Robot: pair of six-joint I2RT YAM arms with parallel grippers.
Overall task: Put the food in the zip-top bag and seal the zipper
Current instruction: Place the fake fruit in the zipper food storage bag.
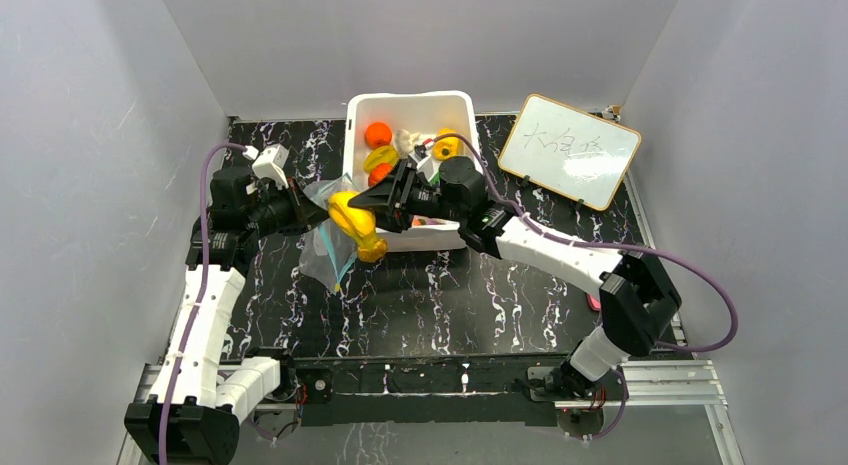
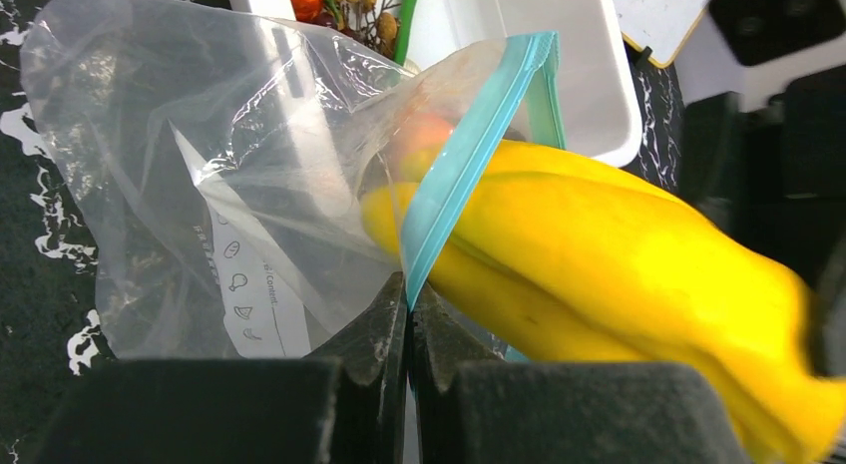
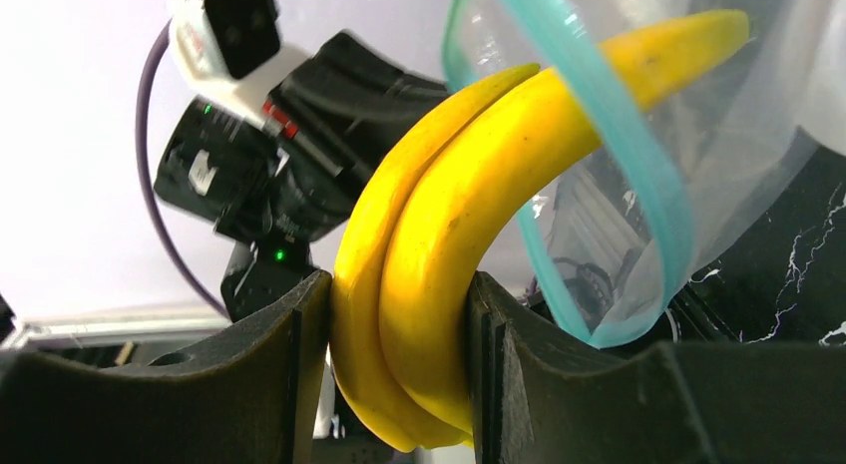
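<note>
Left end effector (image 2: 407, 309) pinching zipper (image 2: 464, 160) of zip-top bag (image 2: 200, 145), mouth open. Right end effector (image 3: 396, 304) clamped on bananas (image 3: 479, 175), tips inside bag mouth.

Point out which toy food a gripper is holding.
The yellow bananas, clamped in the right gripper, tips poking past the teal zipper of the clear bag. The oranges lie loose in the white tub.

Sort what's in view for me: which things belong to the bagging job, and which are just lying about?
Job: yellow plastic toy bananas in the right end effector; clear flimsy zip-top bag, its teal zipper strip pinched by the left end effector; round orange toy fruit.
Lying about: white rectangular plastic tub holding it; handwritten whiteboard.
</note>
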